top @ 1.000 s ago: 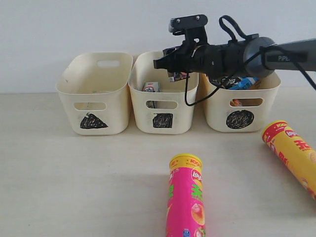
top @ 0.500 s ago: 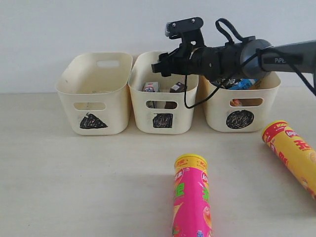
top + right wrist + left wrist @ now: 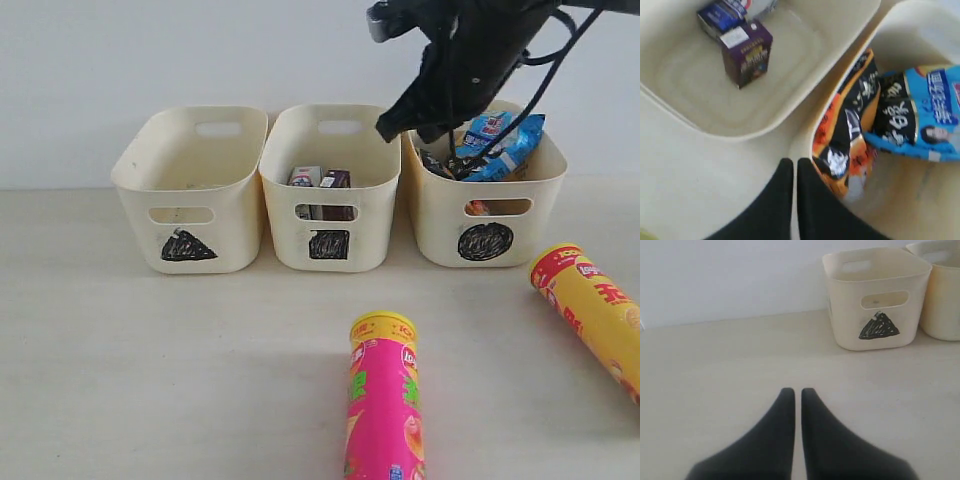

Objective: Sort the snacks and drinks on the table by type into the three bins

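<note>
**Entry: sorting run, 3 bins, 6 goods**

**Bins.** Triangle bin [image 3: 235, 200], square bin [image 3: 372, 215] and circle bin [image 3: 535, 225] stand in 1 row at the back of the desk [image 3: 150, 350].

**Stowed.** Blue carton [image 3: 304, 177] and purple carton [image 3: 335, 180] sit side by side in the square bin. Orange bag [image 3: 850, 135] and blue bag [image 3: 500, 140] are in the circle bin.

**Outstanding.** Pink tube [image 3: 383, 405] lies on the desk in front of the square bin. Yellow tube [image 3: 595, 310] lies on the desk in front of the circle bin, its lower end out of frame. Nothing shows inside the triangle bin.

**Claws.**
- Right claw [image 3: 385, 128]: pinched closed, empty, high over the adjoining rims of the square and circle bins.
- Left claw [image 3: 794, 392]: closed, empty, well above the desk, facing the triangle bin.

**Step in hand (judged).** Cartons and bags look done, so the next job is to fetch a tube for the triangle bin.

**Handling.**
- Spread the claw wide before descending.
- Straddle the round body near mid-length, so the tube neither rolls off nor tips when lifted.
- The yellow tube lies nearer the right arm.
- A tube looks longer than the bin is deep, so lower it end-first and release only once it leans steady.
</note>
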Robot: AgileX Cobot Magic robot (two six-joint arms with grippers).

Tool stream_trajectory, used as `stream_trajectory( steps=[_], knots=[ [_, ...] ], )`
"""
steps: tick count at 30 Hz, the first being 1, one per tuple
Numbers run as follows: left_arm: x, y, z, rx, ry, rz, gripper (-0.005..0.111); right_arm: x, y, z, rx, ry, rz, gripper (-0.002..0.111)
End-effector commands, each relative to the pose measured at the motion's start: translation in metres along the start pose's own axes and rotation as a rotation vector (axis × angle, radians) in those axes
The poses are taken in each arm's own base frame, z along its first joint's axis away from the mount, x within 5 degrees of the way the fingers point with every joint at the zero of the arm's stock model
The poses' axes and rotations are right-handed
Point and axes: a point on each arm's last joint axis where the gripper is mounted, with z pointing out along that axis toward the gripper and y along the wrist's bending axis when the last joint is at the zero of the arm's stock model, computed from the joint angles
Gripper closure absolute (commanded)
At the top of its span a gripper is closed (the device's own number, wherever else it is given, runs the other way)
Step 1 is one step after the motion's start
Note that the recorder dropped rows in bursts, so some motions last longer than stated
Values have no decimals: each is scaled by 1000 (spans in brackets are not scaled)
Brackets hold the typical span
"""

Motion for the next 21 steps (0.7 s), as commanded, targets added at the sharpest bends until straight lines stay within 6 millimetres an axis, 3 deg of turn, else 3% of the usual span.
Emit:
stream_trajectory(
  steps=[1,7,15,21],
  knots=[
    [-5,1,-1,-7,-52,16,102,22,-31,-15,32,131,69,108],
    [-18,-1,-2,49,-193,-374,102,67,-71,-39,114,111,192,108],
    [-24,1,-4,54,-263,-451,102,125,-88,-80,169,178,242,108],
    [-36,5,-8,68,-406,-588,102,159,-102,-117,256,148,425,108]
  ],
)
